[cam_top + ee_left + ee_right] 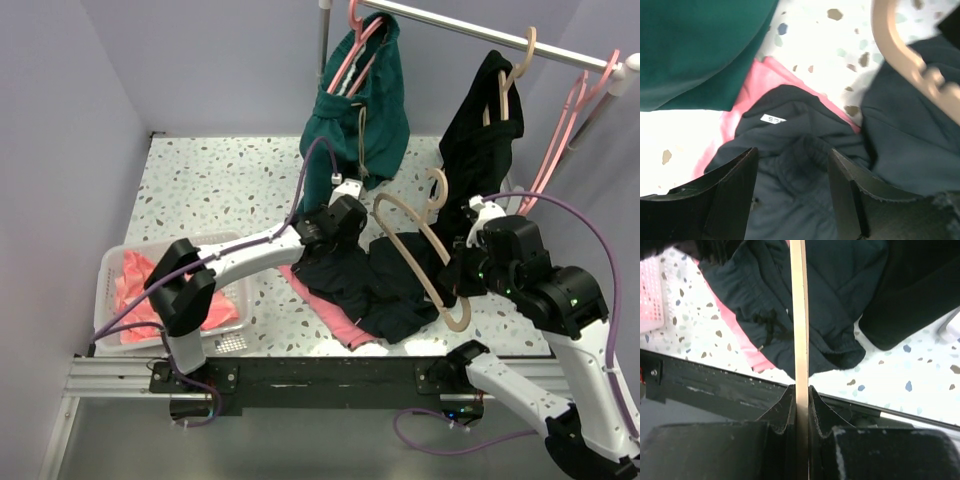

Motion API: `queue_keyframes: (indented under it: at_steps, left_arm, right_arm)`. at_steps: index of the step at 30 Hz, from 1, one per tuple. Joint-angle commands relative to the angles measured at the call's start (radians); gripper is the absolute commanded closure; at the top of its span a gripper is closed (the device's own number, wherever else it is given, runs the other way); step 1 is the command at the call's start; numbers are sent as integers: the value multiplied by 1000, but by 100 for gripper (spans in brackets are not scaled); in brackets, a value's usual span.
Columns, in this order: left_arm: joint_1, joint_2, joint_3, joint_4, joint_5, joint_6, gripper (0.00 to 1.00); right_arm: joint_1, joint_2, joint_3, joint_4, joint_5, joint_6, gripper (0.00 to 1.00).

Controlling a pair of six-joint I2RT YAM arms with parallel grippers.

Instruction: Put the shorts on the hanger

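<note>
Speckled worktop, my left gripper spread wide over the shorts, my right gripper clenched on the hanger

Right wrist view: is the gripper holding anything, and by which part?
The right gripper is shut on the light beige thin-framed clothes hanger, clamping a straight stretch of its frame.

Navy shorts, beige hanger, speckled table.
</note>
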Motion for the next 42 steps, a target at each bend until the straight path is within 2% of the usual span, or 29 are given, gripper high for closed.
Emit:
queue_keyframes:
  at_steps: [1,8,14,19,20,23,30,42]
  left_arm:
    - [-2,48,59,-20,-89,-6,39]
    - [-2,137,124,-56,-83,19,43]
    - [-3,97,70,-53,-61,4,66]
    - [-2,2,-19,-31,-34,0,83]
    - [-2,-10,-31,-27,-32,0,91]
    - [7,-53,-82,-20,-29,-12,100]
    - [52,-193,-223,41,-26,-29,100]
    - [83,-262,-266,66,-55,-10,100]
  right_arm:
    - [0,-24,10,-19,-77,1,100]
    - [2,-7,26,-62,-92,-31,100]
    - [0,4,46,-98,-79,-59,100]
    - [8,4,40,-92,-146,-64,100]
    - [18,7,41,-93,-161,-62,100]
    - [49,13,56,-101,-178,-61,100]
    - [133,45,81,-113,-210,-62,100]
    - [230,91,115,-131,-263,-68,100]
